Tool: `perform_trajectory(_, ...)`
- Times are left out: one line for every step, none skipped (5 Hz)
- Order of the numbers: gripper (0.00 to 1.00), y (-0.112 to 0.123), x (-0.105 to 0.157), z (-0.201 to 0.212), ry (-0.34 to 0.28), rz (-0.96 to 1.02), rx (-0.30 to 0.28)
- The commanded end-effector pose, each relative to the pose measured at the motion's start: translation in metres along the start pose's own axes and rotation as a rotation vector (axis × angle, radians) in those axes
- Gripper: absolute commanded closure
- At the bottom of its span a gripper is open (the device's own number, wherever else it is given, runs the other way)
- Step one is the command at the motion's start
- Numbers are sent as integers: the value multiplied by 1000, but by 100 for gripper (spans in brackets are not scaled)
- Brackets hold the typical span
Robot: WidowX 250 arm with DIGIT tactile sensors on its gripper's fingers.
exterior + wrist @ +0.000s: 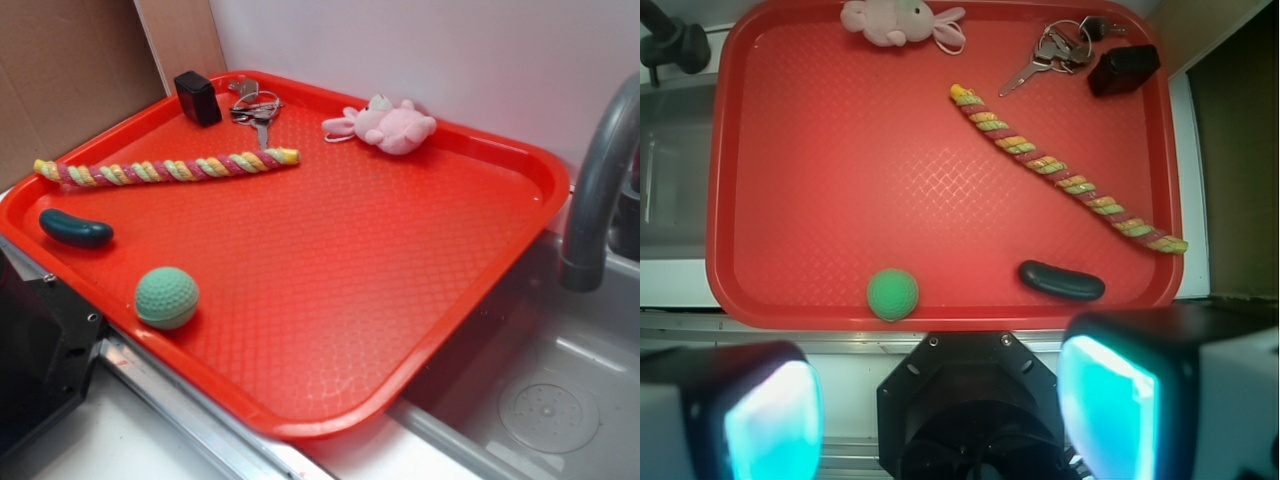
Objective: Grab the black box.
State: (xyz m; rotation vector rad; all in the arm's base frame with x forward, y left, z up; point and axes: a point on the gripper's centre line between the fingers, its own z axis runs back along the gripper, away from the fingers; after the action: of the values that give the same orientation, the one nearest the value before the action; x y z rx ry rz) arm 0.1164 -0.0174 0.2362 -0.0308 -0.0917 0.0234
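From the exterior view we are seeing the black box (197, 97) standing upright in the red tray's (500, 240) far corner beside the keys (255, 105), from the wrist view we are seeing the box (1123, 69) lying well apart from our gripper (940, 410), fingers (1110, 405) spread wide, holding nothing.

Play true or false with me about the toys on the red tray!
1. The black box sits in a corner of the red tray, right by the keys. True.
2. The robot's hand is holding the black box. False: the hand is open and empty, off the tray's near edge.
3. The green ball lies on top of the rope toy. False: they are apart, with bare tray between them.
4. The pink bunny lies near the tray's rim. True.
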Motion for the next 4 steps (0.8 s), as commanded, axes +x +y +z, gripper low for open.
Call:
perform_trajectory(0,0,0,0,0,0,0)
perform_trajectory(0,48,15,-28,-3,249,27)
perform_trajectory(0,85,51,-54,-16,492,104)
perform_trajectory(0,113,80,-80,-45,662,137)
